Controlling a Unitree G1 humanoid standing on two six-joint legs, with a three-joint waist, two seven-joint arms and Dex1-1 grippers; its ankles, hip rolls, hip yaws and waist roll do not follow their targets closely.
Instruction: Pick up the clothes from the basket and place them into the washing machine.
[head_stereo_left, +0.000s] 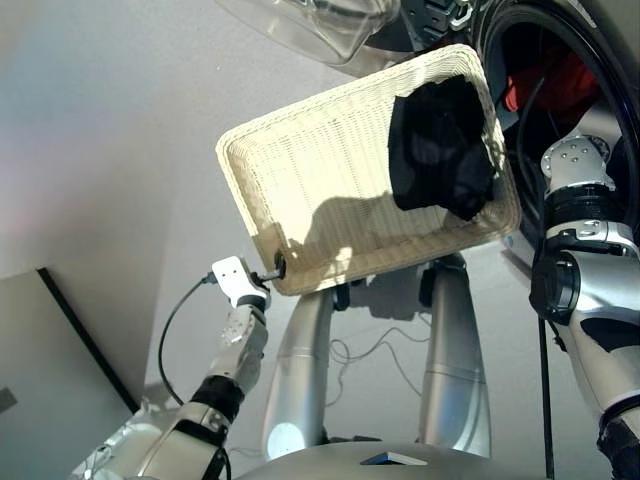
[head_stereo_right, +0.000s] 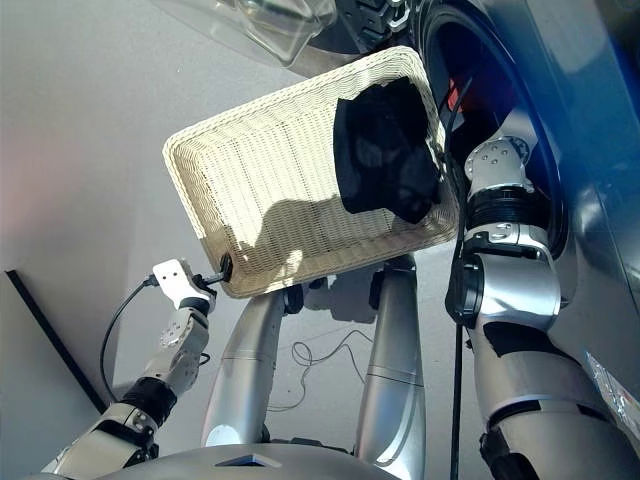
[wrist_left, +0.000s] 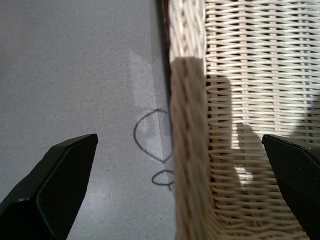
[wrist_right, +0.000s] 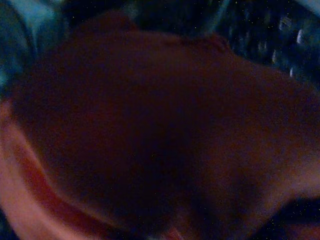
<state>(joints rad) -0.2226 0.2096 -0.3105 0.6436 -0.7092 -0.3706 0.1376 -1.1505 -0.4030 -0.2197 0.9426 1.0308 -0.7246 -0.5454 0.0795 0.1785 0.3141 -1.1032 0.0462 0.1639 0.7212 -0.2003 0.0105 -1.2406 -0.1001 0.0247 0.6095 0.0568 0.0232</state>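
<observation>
The cream woven basket (head_stereo_left: 320, 170) lies in front of the washing machine (head_stereo_right: 600, 200), its right end at the porthole. A black garment (head_stereo_left: 440, 150) is bunched at that end of the basket. My left gripper (head_stereo_left: 277, 268) is at the basket's near left corner and stands open, with the rim (wrist_left: 187, 125) between its spread fingers (wrist_left: 65, 175). My right arm (head_stereo_left: 580, 200) reaches into the drum, where its gripper is hidden. A red-orange garment (head_stereo_left: 560, 80) shows inside the drum, and dark red cloth (wrist_right: 160, 120) fills the right wrist view.
The washer's clear round door (head_stereo_left: 320, 25) hangs open above the basket's far side. A thin cable (head_stereo_left: 375, 350) loops on the grey floor below the basket. A grey panel with a dark edge (head_stereo_left: 50, 380) lies at the lower left.
</observation>
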